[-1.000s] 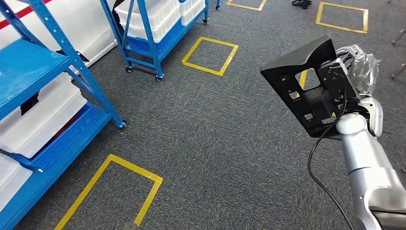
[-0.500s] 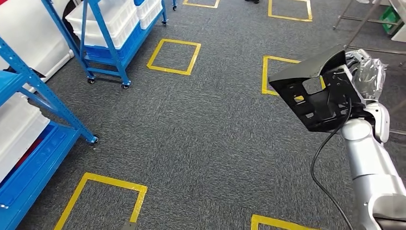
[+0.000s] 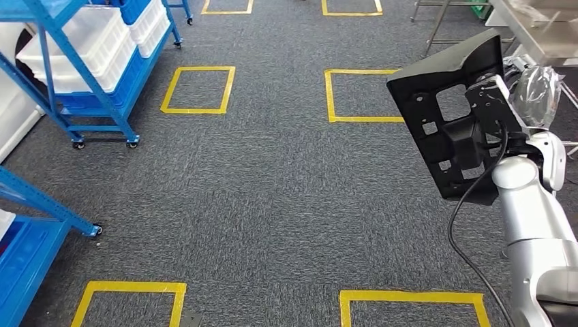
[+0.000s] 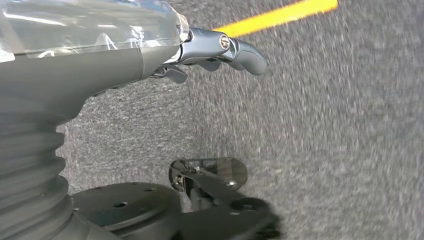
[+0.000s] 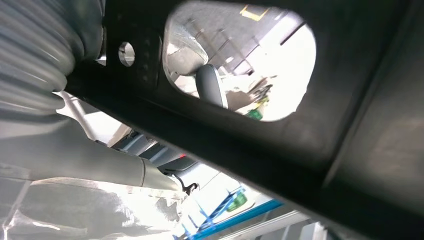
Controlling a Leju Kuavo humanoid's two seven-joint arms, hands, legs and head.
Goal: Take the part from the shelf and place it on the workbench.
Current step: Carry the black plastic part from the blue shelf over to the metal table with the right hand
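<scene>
One black part [image 3: 446, 116] is off the shelf, held up in the air by the right hand [image 3: 528, 95], fingers clamped on its far edge, over grey carpet [image 3: 272, 191] and short of the metal workbench [image 3: 538, 27] at the frame's top right corner; left hand [image 4: 220, 50] hangs over the carpet, fingers apart, holding nothing. Risks: the wide panel likely levers out of the grip while walking, or clips the bench legs; the black cable [image 3: 470, 204] by the wrist could snag.

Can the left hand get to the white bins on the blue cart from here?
Probably not. The left hand hangs over bare carpet, while the white bins sit on the blue cart well off across the floor. Nothing blocks the path; it just looks out of reach without walking.
</scene>
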